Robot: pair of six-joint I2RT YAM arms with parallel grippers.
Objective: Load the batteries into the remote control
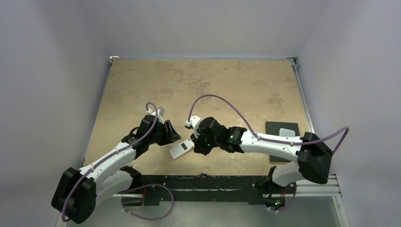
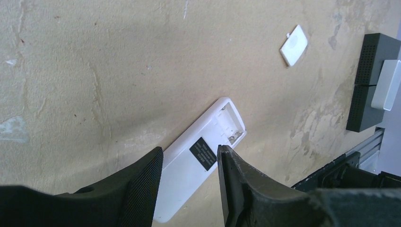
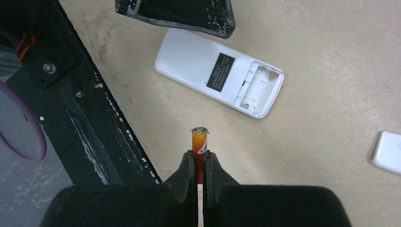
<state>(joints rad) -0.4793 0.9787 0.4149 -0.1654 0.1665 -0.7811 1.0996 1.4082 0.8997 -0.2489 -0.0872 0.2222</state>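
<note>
The remote control point(image 1: 180, 150) lies back-up on the table near the front edge. Its white back, black label and open, empty battery compartment show in the left wrist view point(image 2: 208, 146) and the right wrist view point(image 3: 220, 78). My left gripper point(image 2: 190, 151) is open, its jaws above the remote, not yet around it. My right gripper point(image 3: 199, 156) is shut on a red-orange battery point(image 3: 199, 140), metal tip pointing out, held a short way from the compartment end. In the top view my left gripper point(image 1: 172, 135) and right gripper point(image 1: 198, 144) flank the remote.
A small white square plastic piece point(image 2: 293, 45) lies on the table beyond the remote and also shows in the right wrist view point(image 3: 387, 151). A dark block point(image 1: 282, 135) carrying a pale grey block point(image 1: 286, 132) stands at the right. A black rail point(image 3: 80, 118) runs along the front edge.
</note>
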